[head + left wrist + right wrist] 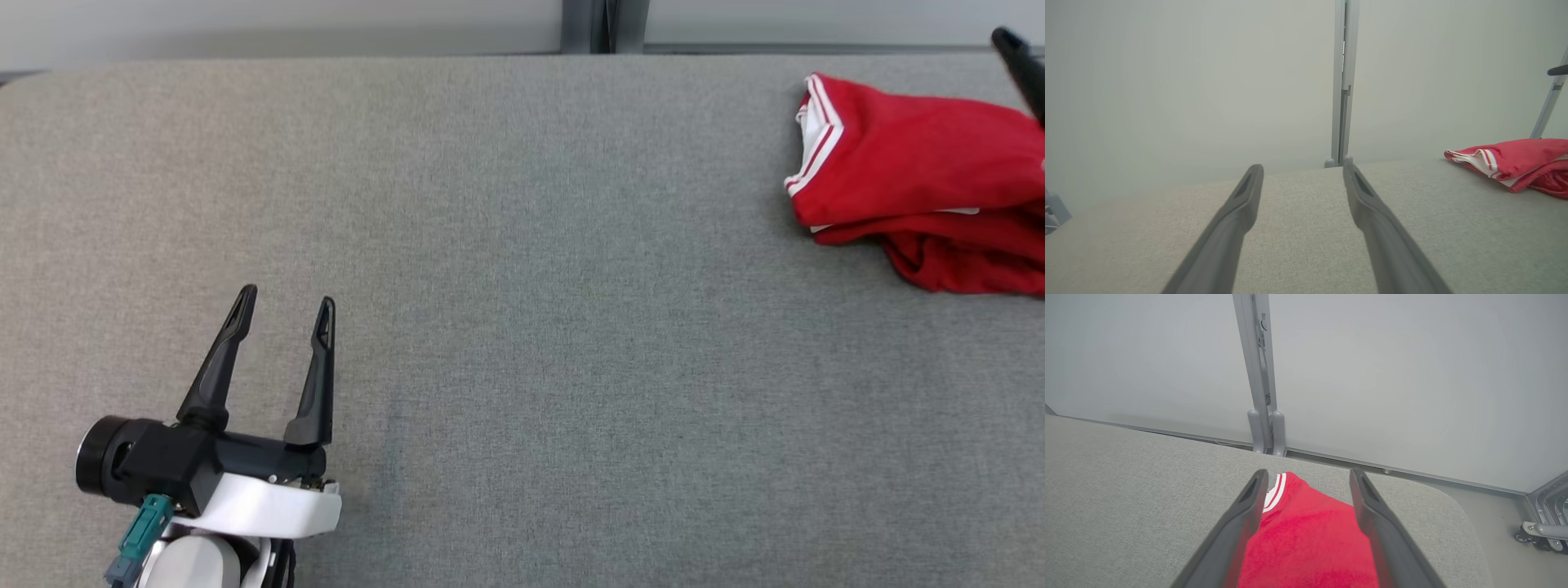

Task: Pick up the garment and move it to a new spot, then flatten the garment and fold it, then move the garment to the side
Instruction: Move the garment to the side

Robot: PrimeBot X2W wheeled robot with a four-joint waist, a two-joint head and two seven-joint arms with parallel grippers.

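Your right gripper [1308,473] hangs open above the folded red garment [914,180], which lies aside at the far right of the table [522,327]. Your left gripper [287,296] rests well apart, fingers spread and empty, apparently not needed.

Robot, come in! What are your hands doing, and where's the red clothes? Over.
Left gripper open, empty. Right gripper open above the garment. Garment lies loosely folded at the table's far right corner. Nothing seen in the way.
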